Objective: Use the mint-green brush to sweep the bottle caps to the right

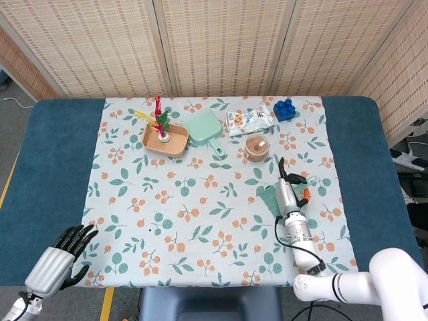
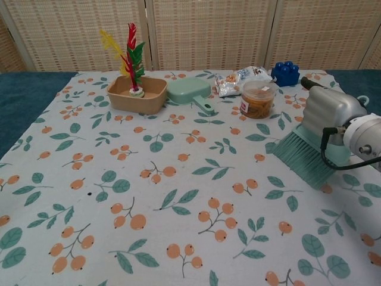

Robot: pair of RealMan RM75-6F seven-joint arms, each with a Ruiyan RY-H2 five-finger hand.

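Surface: I see the big cloth with orange berries (image 2: pixel 149 196) spread over the surface.
Right hand: my right hand (image 1: pixel 289 194) holds the green brush (image 2: pixel 306 159). The brush sits on the right part of the cloth, bristles down and touching it.
Left hand: my left hand (image 1: pixel 59 259) is low at the near left corner, holding nothing, fingers apart.
Other things: a tan tray (image 2: pixel 136 94), a green dustpan (image 2: pixel 189 91) and a jar (image 2: pixel 258 99) stand at the far side.
Caps: I can't find the bottle caps for sure. A small orange bit (image 1: pixel 305 194) shows by my right hand.
How far: I think the sweep is mostly done, since the brush is far right. I can't tell if caps are left.
Views: only the head view shows my left hand and that orange bit. The chest view shows the bristles close up.
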